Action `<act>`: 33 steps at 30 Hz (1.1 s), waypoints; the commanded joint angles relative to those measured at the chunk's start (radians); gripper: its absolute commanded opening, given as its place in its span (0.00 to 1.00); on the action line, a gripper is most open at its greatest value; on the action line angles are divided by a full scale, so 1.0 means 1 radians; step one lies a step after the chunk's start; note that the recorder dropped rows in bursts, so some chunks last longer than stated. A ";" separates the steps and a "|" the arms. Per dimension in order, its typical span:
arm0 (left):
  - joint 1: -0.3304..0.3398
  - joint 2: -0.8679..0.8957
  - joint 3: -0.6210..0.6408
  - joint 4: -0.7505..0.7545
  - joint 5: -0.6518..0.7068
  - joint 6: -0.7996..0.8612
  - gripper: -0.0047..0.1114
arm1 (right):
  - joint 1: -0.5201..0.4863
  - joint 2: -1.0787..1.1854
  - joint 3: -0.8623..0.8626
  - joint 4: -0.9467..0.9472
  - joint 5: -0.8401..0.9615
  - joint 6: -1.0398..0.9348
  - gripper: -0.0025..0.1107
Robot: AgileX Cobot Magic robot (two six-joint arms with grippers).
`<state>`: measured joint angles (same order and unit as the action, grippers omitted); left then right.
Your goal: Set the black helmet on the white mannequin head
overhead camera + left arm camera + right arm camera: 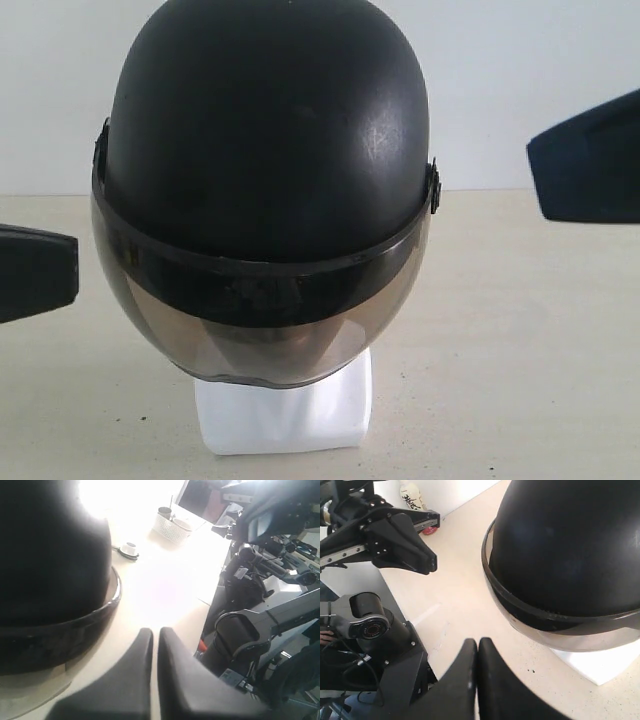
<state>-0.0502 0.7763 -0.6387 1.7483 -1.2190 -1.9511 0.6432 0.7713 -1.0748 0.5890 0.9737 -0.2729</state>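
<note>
The black helmet sits over the white mannequin head, whose face shows dimly behind the smoky visor; only the white neck base shows plainly. My left gripper is shut and empty, off to the helmet's left side, apart from it. Its dark body shows at the exterior view's left edge. My right gripper is shut and empty too, beside the helmet on the right, not touching. Its body shows at the right edge of the exterior view.
A beige tabletop carries the head. In the left wrist view a white mesh basket and a small round object lie farther off on the table. A bottle stands near the wall. Arm bases stand past the table edge.
</note>
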 commanded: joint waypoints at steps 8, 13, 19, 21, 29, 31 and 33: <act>-0.009 -0.061 0.009 -0.004 -0.002 -0.040 0.08 | -0.004 -0.004 -0.005 -0.001 0.002 -0.001 0.02; -0.009 -0.062 0.009 -0.004 -0.002 -0.035 0.08 | -0.004 -0.004 -0.005 -0.001 0.002 -0.002 0.02; -0.006 -0.062 0.009 -0.004 -0.002 -0.009 0.08 | -0.004 -0.004 -0.005 -0.001 0.002 0.001 0.02; 0.000 -0.062 0.005 -0.004 -0.002 0.049 0.08 | -0.004 -0.004 -0.005 -0.001 0.002 0.001 0.02; 0.043 -0.172 0.003 -0.004 0.126 0.195 0.08 | -0.004 -0.004 -0.005 -0.001 0.002 0.001 0.02; 0.043 -0.245 0.003 -0.004 0.263 0.195 0.08 | -0.004 -0.004 -0.005 -0.001 0.002 0.001 0.02; 0.043 -0.315 0.003 -0.004 0.396 0.195 0.08 | -0.004 -0.004 -0.005 -0.001 0.002 0.001 0.02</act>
<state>-0.0110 0.5541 -0.6348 1.7555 -1.0169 -1.7672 0.6414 0.7713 -1.0748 0.5890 0.9798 -0.2709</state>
